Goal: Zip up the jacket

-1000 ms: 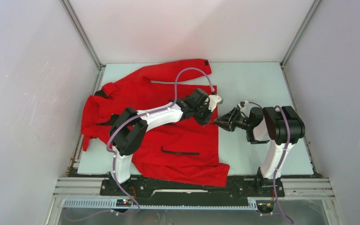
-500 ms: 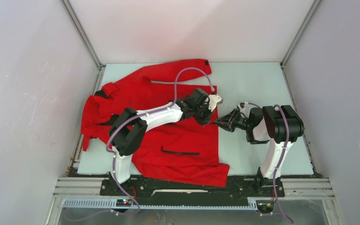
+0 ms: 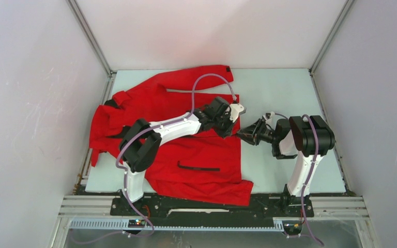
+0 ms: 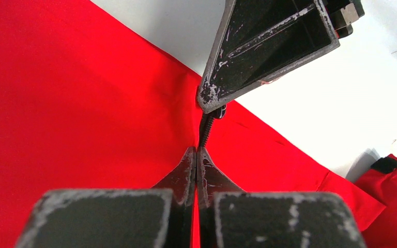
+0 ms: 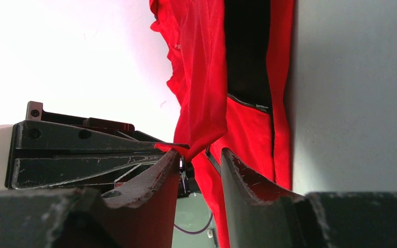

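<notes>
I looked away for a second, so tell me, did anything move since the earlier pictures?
Nothing visibly changed. The left gripper, shut on the jacket, and the right gripper, fingers apart, stay tip to tip at its edge. The jacket lies as before.

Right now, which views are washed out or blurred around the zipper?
Left wrist: the table is blown out to white, the jacket is a flat saturated red, and the left pincer is soft at its near end. Right wrist: the upper-left background glares white, and the right pincer is dark and soft. Top external: even light, sharp, soft shadows.
</notes>
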Tool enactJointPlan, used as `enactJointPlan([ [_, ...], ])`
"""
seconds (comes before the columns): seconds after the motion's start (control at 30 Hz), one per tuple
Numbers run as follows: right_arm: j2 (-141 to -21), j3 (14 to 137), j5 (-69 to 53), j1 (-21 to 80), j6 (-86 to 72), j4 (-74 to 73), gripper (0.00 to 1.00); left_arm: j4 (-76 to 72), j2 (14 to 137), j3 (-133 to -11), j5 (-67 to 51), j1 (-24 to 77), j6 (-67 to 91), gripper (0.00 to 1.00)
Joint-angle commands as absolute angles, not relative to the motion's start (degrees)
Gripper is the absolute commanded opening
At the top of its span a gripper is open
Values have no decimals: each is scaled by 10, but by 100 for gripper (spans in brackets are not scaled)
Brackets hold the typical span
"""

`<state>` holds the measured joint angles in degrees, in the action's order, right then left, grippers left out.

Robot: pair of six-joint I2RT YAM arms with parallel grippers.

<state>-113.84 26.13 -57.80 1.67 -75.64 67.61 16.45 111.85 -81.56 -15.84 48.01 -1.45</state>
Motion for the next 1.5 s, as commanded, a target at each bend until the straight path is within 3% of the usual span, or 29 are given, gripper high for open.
enactJointPlan([
  [0.0, -1144, 269, -587, 14, -765, 731, 39, 153, 1084, -836, -194, 487, -7, 0],
  [0.23, -1148, 256, -591, 6, -782, 777, 39, 160, 1092, -840, -189, 486, -11, 0],
  [0.43, -1170, 256, -593, 5, -807, 811, 33, 157, 1084, -834, -192, 486, -12, 0],
  [0.7, -1157, 242, -596, 9, -792, 802, 37, 157, 1085, -838, -193, 486, -12, 0],
  [0.9, -1161, 243, -597, 10, -796, 813, 30, 157, 1080, -834, -196, 487, -13, 0],
  [1.23, -1159, 247, -603, 17, -794, 813, 37, 160, 1083, -839, -198, 486, -14, 0],
  [1.47, -1157, 246, -605, 20, -793, 813, 28, 163, 1083, -842, -196, 487, -16, 0],
])
